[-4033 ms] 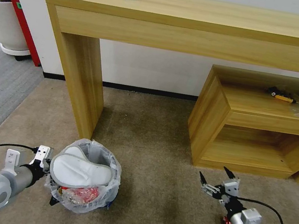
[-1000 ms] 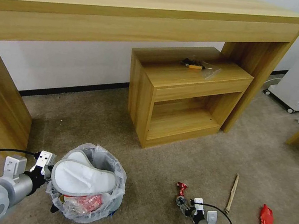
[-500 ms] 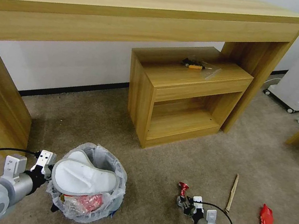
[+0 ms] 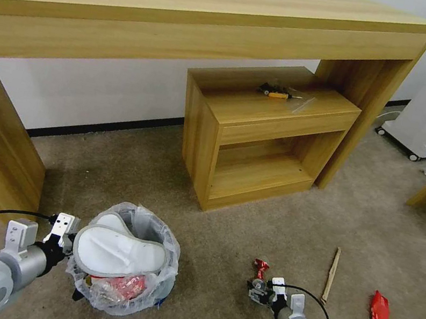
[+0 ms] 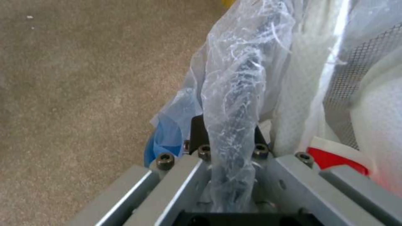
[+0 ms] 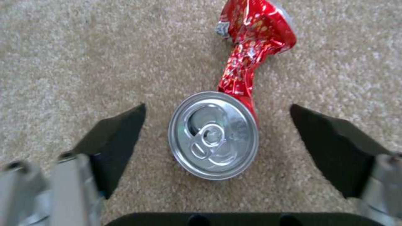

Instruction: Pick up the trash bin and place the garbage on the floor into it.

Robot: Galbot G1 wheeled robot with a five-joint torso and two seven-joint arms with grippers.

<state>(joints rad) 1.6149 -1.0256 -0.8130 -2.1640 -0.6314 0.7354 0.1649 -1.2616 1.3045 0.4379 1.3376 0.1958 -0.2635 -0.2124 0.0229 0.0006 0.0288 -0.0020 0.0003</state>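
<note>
While my left gripper [image 4: 64,243] pinches the small round bag-lined black bin's [image 4: 123,259] rim, holding it near left, my right gripper [image 6: 218,138] spreads around the crushed red can [image 6: 228,125] on the beige carpet [image 4: 244,230], ready to grasp.

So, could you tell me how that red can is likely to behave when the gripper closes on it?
The red can looks crushed and twisted, so it is probably empty and light. Its thin metal may buckle further under the right gripper, whose open fingers straddle the intact round top. Lying crumpled on the carpet, it seems unlikely to roll.
</note>
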